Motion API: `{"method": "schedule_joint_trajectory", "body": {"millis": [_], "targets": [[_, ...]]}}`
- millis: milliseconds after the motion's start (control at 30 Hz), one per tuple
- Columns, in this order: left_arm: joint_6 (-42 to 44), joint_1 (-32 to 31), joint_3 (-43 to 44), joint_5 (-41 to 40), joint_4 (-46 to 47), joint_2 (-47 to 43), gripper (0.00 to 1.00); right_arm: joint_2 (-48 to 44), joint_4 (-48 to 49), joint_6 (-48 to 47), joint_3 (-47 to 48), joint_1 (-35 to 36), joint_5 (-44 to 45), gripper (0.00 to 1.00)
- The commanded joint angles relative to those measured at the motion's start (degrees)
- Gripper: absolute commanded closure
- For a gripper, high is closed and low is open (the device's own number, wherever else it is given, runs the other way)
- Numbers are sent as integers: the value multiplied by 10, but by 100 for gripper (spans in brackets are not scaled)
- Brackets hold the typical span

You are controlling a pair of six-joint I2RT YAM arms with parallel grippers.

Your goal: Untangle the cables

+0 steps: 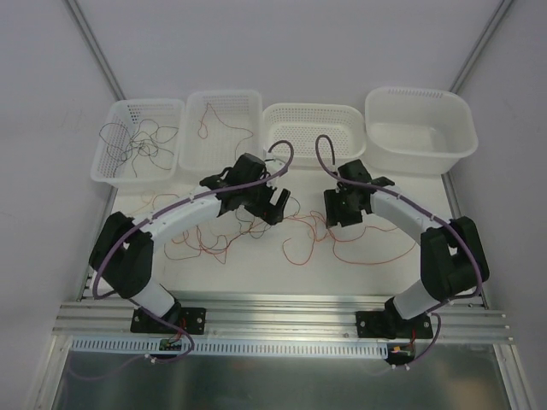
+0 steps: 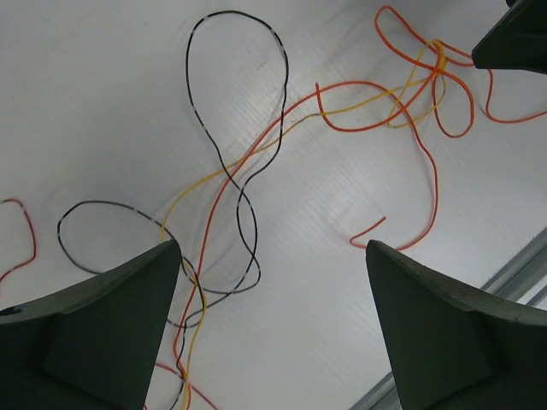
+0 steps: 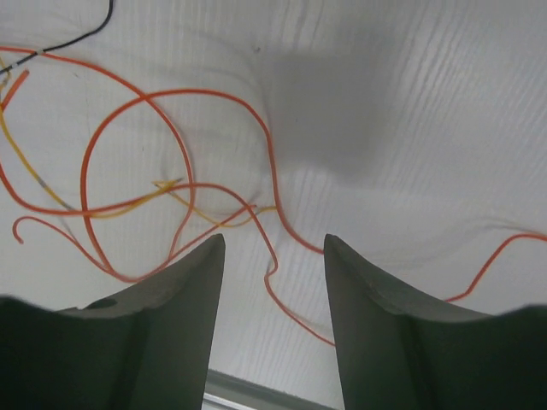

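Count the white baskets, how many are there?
4, in a row at the table's far edge: leftmost basket, second basket, third basket, rightmost basket. None seems hidden.

Behind the left gripper [image 1: 273, 207] and the right gripper [image 1: 336, 213], white arm links [image 1: 184, 213] meet bulky black joints [image 1: 124, 252]. A purple hose [image 1: 291, 155] loops off each wrist. The fingers [image 2: 111, 333] are dark, tapered wedges, perhaps greenish-grey.

A robotics lab bench.
Left arm [image 1: 184, 213] and right arm [image 1: 408, 215] bolted to an aluminium rail [image 1: 282, 318] at the table's [image 1: 256, 278] near edge; bare white walls [image 1: 282, 43]; four white plastic baskets [image 1: 224, 96] along its far edge.
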Motion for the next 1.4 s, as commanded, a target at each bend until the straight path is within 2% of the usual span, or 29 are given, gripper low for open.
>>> {"method": "schedule_joint_trajectory", "body": {"millis": [0,200,333,367,567,667,700,767,800,833,900,933,967,1067,1267,1300,1367], "targets": [[14,-4,33,48,84,67,11,30,53,-20,31,13,-8,47],[-24,-12,58,57,108,159,16,87,72,-16,42,32,24,54],[-52,-13,47,44,111,181,19,107,71,-11,42,44,55,57],[-65,-14,43,25,111,182,21,108,70,-9,39,47,88,58],[-134,-11,-10,-30,104,178,33,129,56,2,37,64,145,64],[-168,-2,-28,-62,85,164,46,144,43,7,39,76,162,69],[-174,8,-33,-64,81,159,52,147,38,14,37,79,165,73],[-191,20,-42,-68,64,156,58,152,31,21,37,81,177,78],[-196,34,-47,-71,58,157,62,152,27,23,36,81,183,85],[-200,39,-50,-71,55,157,69,151,20,24,33,81,189,89],[-210,53,-63,-72,46,156,77,144,9,24,33,79,210,97],[-213,67,-69,-72,44,153,84,140,-2,24,32,78,218,99],[-219,73,-78,-74,40,151,86,129,-8,24,32,75,233,99],[-227,104,-103,-85,29,142,89,106,-35,42,32,47,242,99],[-234,161,-169,-99,16,105,95,-13,-83,79,37,-97,188,99],[-241,164,-173,-103,16,97,96,-30,-88,86,48,-138,177,99],[-255,167,-186,-107,14,81,97,-77,-110,91,67,-175,154,99]]}}
